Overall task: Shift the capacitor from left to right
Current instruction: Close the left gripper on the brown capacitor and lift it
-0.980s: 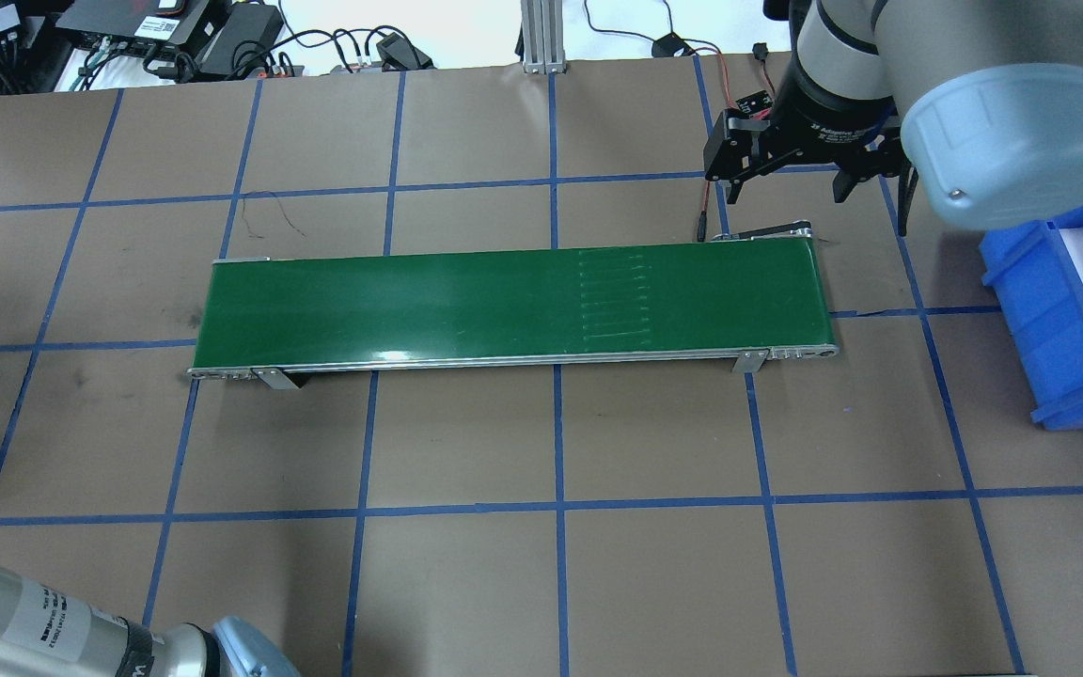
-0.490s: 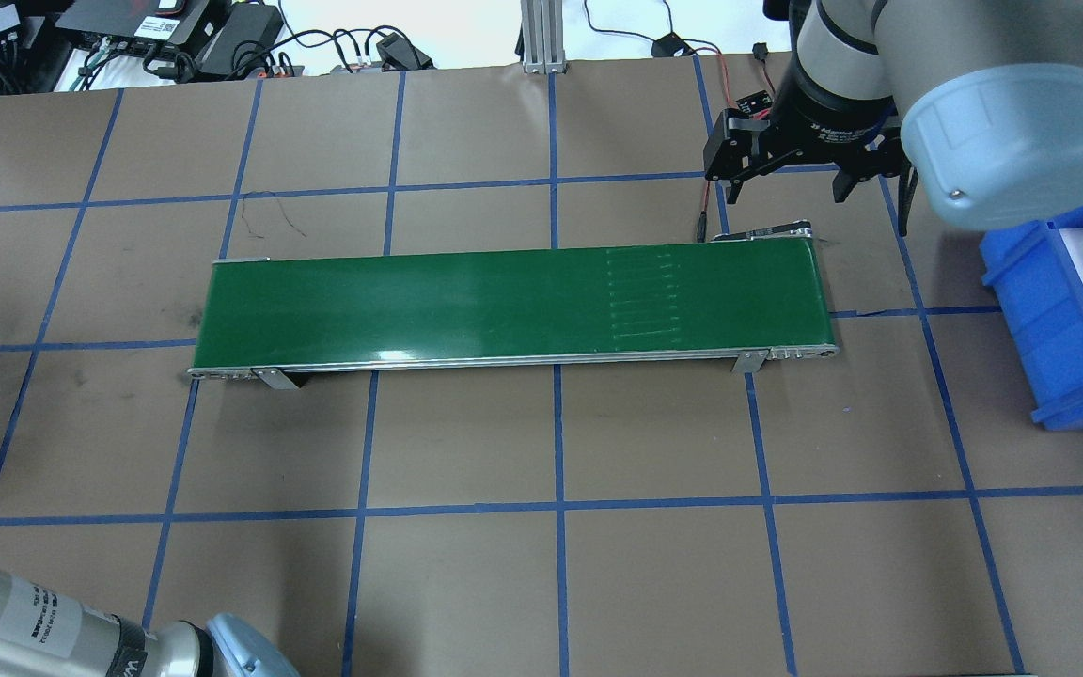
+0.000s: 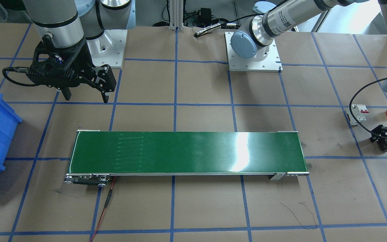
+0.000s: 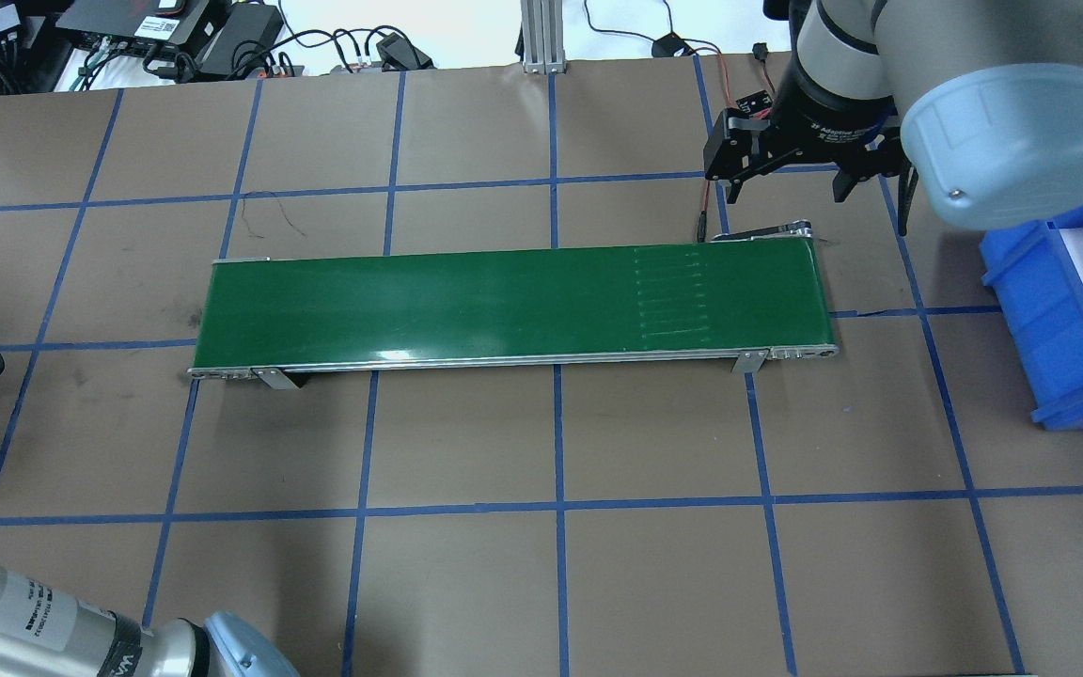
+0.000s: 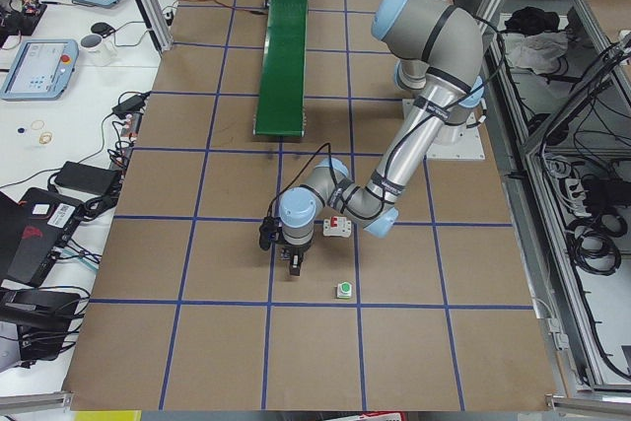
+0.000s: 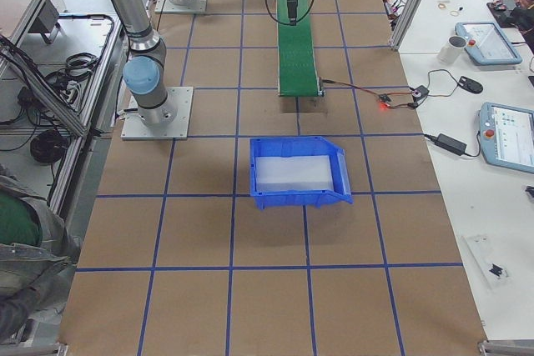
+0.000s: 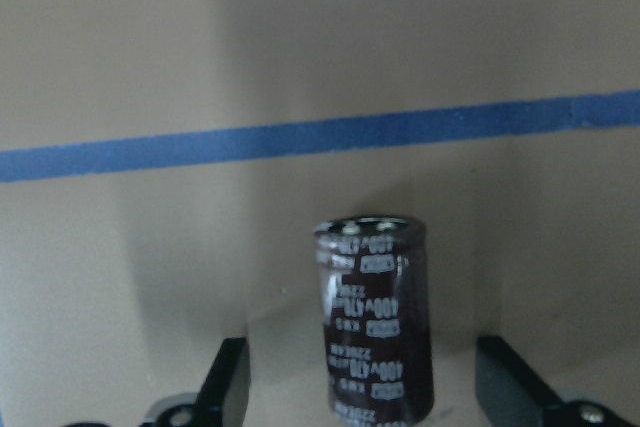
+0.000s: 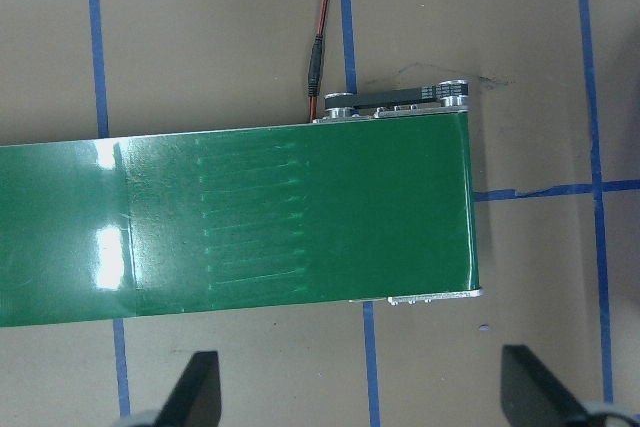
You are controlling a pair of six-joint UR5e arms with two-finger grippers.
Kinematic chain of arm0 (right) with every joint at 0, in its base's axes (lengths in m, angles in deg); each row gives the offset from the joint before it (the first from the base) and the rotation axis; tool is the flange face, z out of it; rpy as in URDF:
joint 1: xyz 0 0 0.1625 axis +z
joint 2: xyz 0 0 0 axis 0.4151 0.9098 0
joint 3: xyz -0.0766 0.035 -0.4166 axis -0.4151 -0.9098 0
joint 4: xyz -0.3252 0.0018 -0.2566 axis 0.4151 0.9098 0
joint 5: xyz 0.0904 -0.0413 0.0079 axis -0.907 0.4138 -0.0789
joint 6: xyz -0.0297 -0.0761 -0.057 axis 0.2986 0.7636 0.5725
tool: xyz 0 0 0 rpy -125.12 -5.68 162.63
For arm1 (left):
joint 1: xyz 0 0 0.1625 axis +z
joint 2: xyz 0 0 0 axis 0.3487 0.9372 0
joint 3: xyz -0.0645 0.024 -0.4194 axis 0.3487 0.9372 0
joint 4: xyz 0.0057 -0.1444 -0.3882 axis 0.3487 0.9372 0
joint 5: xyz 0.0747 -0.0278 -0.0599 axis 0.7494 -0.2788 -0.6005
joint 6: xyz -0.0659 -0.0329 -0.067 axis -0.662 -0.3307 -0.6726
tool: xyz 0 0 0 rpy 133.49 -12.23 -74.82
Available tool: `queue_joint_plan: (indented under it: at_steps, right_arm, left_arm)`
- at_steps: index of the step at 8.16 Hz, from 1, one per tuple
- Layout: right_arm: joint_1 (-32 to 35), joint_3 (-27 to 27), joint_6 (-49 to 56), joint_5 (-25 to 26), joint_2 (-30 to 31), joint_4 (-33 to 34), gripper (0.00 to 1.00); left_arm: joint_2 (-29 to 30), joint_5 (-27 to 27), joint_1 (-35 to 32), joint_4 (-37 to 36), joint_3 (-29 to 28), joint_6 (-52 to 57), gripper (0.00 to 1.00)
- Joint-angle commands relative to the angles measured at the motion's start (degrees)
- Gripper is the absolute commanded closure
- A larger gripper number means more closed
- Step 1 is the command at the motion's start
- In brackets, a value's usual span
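The stubby, dark maroon-brown cylindrical capacitor (image 7: 375,322) lies on its side between the spread jaws of the black left gripper (image 7: 362,372) (closing) — touching neither.

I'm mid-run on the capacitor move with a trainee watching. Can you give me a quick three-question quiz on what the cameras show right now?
1. True or false: the left gripper is shut on the capacitor.
2. Pick one. What does the right wrist view show ahead of the right gripper? A: the blue bin. B: the end of the green conveyor belt. C: the white breaker.
3. In a word: is the capacitor upright or lying down?

Key: 1 false, because it lies between open fingers with a gap on each side. 2 B. 3 lying down.
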Motion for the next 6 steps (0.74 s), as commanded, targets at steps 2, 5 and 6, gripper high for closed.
queue_joint_plan:
  at_steps: [2, 5, 6]
  right_arm:
    - [0.0, 0.0, 0.0, 0.0, 0.0, 0.0, 0.00]
    - [0.0, 0.0, 0.0, 0.0, 0.0, 0.0, 0.00]
    - [0.0, 0.0, 0.0, 0.0, 0.0, 0.0, 0.00]
  left_arm:
    - [0.2, 0.0, 0.1, -0.2, 0.0, 0.2, 0.18]
    - [-0.6, 0.2, 0.1, -0.3, 0.0, 0.0, 0.31]
    - [-0.8, 0.3, 0.0, -0.3, -0.3, -0.2, 0.33]
